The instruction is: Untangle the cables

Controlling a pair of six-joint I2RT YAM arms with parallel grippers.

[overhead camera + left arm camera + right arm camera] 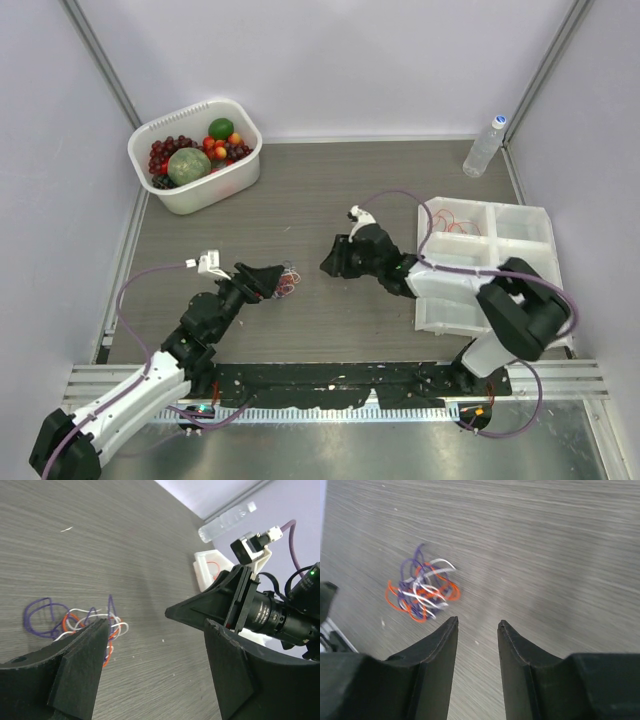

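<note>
The cables are a small tangle of thin purple, orange and white wires lying on the grey table. My left gripper sits right beside the tangle and is open and empty. In the left wrist view the tangle lies at the left finger, partly hidden behind it, not between the jaws. My right gripper is a short way to the right of the tangle, open and empty. In the right wrist view the tangle lies ahead and left of the right gripper's fingertips.
A white tub of fruit stands at the back left. A water bottle stands at the back right. A white compartment tray at the right holds a thin red wire. The right gripper's tip faces the left wrist camera.
</note>
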